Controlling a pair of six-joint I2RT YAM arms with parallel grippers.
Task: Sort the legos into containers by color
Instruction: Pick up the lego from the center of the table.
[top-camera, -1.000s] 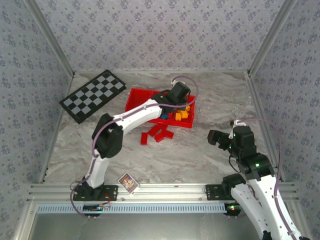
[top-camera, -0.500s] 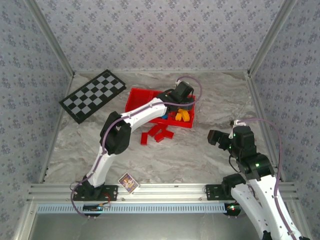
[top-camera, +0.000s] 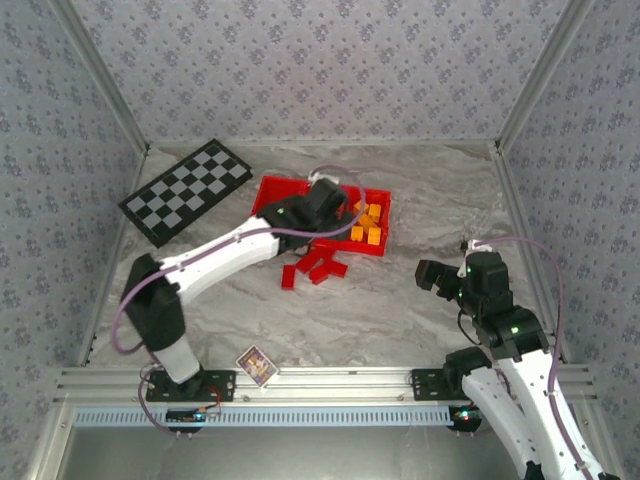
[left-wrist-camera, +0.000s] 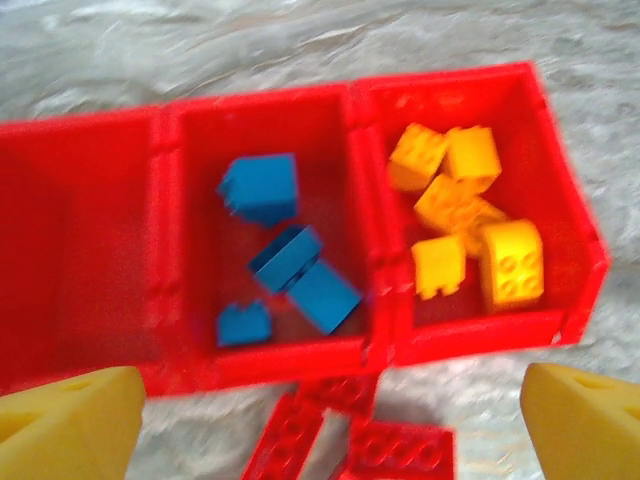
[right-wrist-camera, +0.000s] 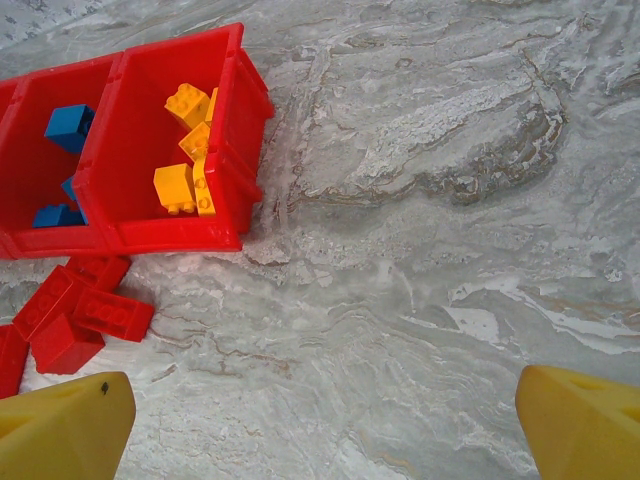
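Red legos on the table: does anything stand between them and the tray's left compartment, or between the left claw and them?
Nothing loose does. Only the tray's near wall separates the red legos from the left compartment, empty where visible. Nothing shows between the open left claw and them.

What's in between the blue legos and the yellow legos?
Only a red divider wall, shown best in the left wrist view.

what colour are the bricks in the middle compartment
The bricks are blue, best seen in the left wrist view.
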